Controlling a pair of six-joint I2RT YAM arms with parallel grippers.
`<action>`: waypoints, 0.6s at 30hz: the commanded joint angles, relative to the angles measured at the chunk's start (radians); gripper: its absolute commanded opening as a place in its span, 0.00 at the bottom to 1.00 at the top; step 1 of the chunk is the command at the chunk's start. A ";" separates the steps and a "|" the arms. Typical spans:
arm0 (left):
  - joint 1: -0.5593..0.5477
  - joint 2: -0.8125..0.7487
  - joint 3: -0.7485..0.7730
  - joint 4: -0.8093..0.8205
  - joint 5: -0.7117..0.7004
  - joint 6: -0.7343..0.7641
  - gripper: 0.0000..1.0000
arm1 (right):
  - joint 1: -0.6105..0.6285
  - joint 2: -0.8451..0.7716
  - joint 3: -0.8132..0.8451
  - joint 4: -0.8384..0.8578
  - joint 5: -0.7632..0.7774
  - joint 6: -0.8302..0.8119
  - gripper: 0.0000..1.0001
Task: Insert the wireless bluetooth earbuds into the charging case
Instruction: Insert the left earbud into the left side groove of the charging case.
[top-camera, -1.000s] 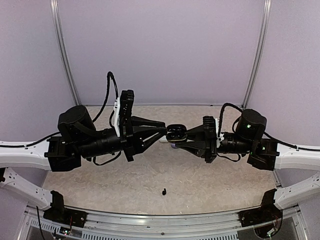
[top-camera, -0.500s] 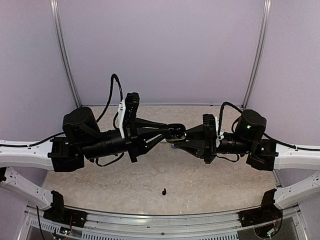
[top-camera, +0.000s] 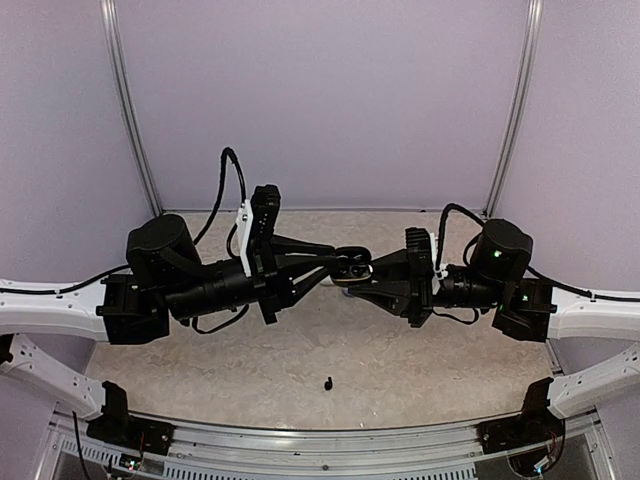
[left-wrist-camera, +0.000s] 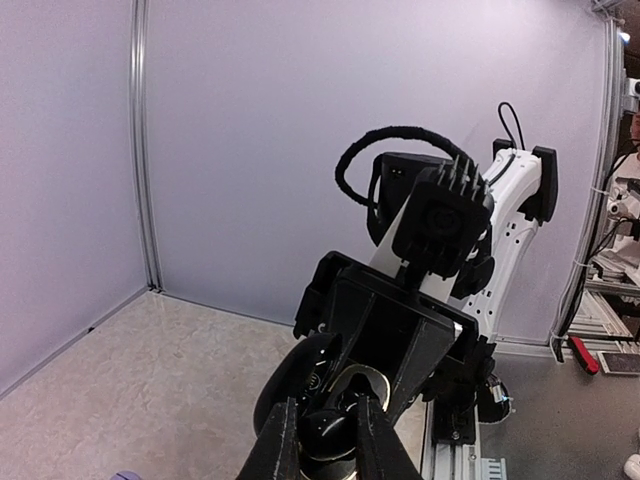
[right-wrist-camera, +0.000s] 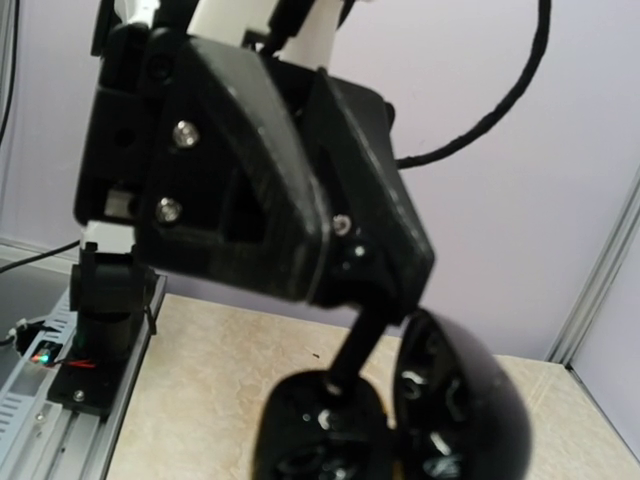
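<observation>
The pale speckled table (top-camera: 420, 350) runs back to lilac walls, and over its middle the two black arms reach toward each other, the left arm (top-camera: 165, 270) from the left side and the right arm (top-camera: 500, 265) from the right, tips meeting high above the surface. The right gripper (top-camera: 360, 277) grasps the charging case (top-camera: 351, 266), a glossy black pebble held off the table with its lid swung open; the right wrist view shows the base and the raised lid side by side at the bottom of the frame. The left gripper (left-wrist-camera: 322, 440) points its fingers sideways into the open case with the jaws drawn in narrowly, and the left wrist view shows them pinching a small shiny black piece that looks like a held black earbud (left-wrist-camera: 322, 428), sitting at or just over the case's wells; whether it is seated cannot be told. A loose black earbud (top-camera: 328, 382) lies alone on the table at the near side, well apart from both grippers.
</observation>
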 joint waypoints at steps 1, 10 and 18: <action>-0.002 0.018 0.018 -0.015 -0.026 0.018 0.14 | 0.014 -0.009 0.014 0.056 -0.029 0.007 0.00; -0.004 0.027 0.019 -0.033 -0.040 0.036 0.13 | 0.013 -0.019 0.008 0.074 -0.016 0.026 0.00; -0.018 0.024 -0.003 -0.035 -0.124 0.104 0.13 | 0.014 -0.030 0.004 0.110 -0.010 0.094 0.00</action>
